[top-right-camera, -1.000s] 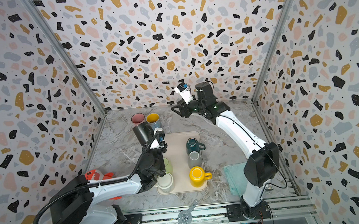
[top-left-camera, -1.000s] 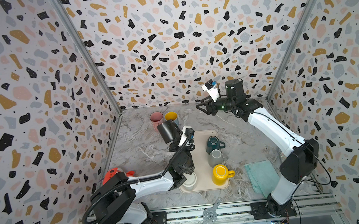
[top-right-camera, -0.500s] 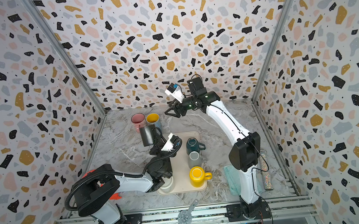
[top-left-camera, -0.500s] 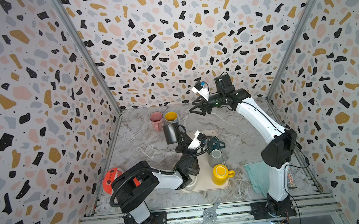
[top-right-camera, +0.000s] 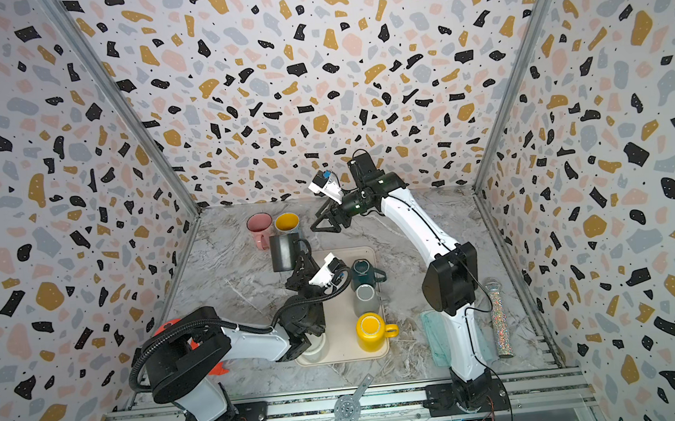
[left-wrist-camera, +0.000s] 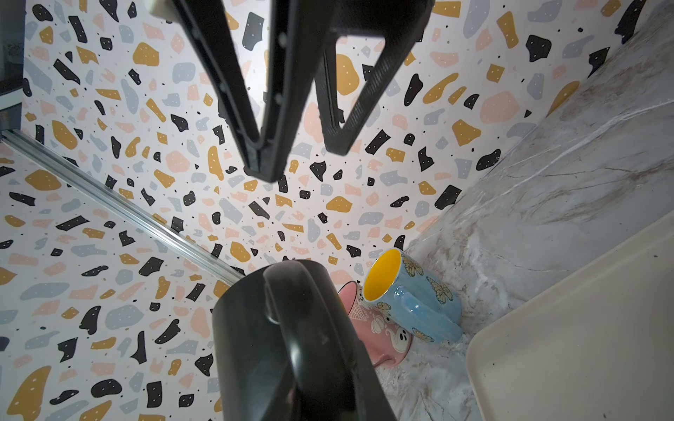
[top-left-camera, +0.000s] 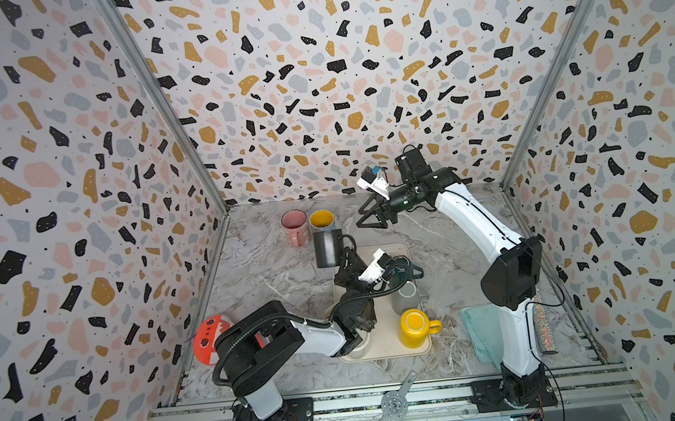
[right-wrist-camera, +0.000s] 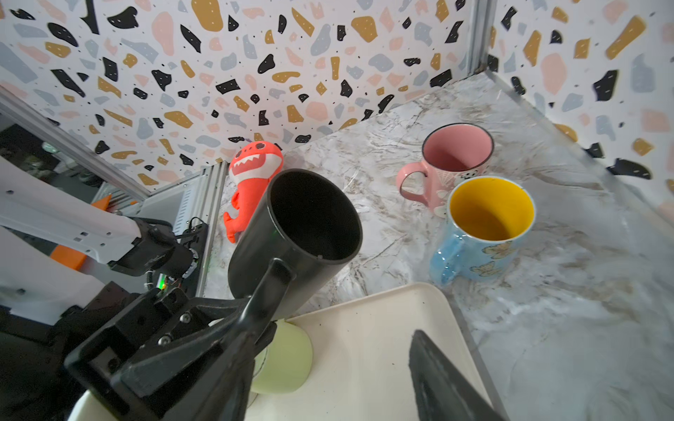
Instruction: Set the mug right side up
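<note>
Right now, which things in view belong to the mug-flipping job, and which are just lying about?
Job:
- black mug, lifted by its handle
- left gripper, shut on that handle
- right gripper, open, holding nothing

Lying about:
- pink mug
- blue mug
- tray
- yellow mug
- plush
- cloth
- glitter tube

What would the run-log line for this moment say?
left gripper: shut on black mug handle | mug: in air, tilted, not yet set down | right gripper: open, empty, raised
</note>
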Robot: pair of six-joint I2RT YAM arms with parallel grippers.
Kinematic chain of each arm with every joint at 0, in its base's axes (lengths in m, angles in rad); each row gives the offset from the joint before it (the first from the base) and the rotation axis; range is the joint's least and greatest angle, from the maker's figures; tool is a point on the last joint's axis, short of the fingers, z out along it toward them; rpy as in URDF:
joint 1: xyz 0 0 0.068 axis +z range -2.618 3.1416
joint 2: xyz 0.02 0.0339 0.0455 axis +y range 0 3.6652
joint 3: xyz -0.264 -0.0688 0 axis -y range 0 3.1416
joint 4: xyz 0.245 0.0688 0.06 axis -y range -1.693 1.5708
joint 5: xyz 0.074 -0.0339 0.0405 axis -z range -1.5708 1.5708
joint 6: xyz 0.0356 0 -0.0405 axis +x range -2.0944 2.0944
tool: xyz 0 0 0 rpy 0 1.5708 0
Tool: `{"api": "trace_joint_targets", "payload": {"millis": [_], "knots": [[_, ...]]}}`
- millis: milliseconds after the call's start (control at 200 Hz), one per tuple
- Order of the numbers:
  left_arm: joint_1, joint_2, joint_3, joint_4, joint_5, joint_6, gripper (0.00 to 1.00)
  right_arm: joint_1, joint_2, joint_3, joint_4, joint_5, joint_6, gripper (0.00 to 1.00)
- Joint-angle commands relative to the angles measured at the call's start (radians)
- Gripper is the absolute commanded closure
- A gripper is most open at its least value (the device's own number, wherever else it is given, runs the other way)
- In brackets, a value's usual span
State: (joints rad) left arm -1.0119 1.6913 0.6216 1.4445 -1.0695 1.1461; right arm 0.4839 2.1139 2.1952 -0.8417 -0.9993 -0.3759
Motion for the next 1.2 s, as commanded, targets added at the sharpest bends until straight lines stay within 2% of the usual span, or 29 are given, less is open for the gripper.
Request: {"api": "trace_joint_targets", "payload": {"millis": [0, 235, 410, 566, 716, 931, 1191], "knots": [[-0.008, -0.001, 0.033, 0.402, 0.047, 0.043, 1.00, -0.010, 0.015, 0.034, -0.052, -0.129, -0.016, 0.29], [-0.013, 0.010, 0.038, 0.401, 0.064, 0.050, 1.00, -0.015, 0.063, 0.032, -0.064, -0.275, -0.012, 0.25], [-0.013, 0.017, 0.041, 0.402, 0.075, 0.060, 1.00, -0.014, 0.071, 0.032, -0.086, -0.303, -0.027, 0.24], [-0.013, 0.029, 0.043, 0.402, 0.086, 0.076, 1.00, -0.008, 0.074, 0.033, -0.126, -0.287, -0.048, 0.24], [-0.013, 0.042, 0.050, 0.402, 0.088, 0.094, 1.00, 0.005, 0.079, 0.032, -0.158, -0.224, -0.051, 0.25], [-0.014, 0.042, 0.055, 0.402, 0.088, 0.108, 1.00, 0.013, 0.099, 0.021, -0.116, -0.111, 0.061, 0.28], [-0.016, 0.060, 0.066, 0.401, 0.100, 0.146, 1.00, 0.018, 0.120, 0.022, -0.094, -0.107, 0.120, 0.40]]}}
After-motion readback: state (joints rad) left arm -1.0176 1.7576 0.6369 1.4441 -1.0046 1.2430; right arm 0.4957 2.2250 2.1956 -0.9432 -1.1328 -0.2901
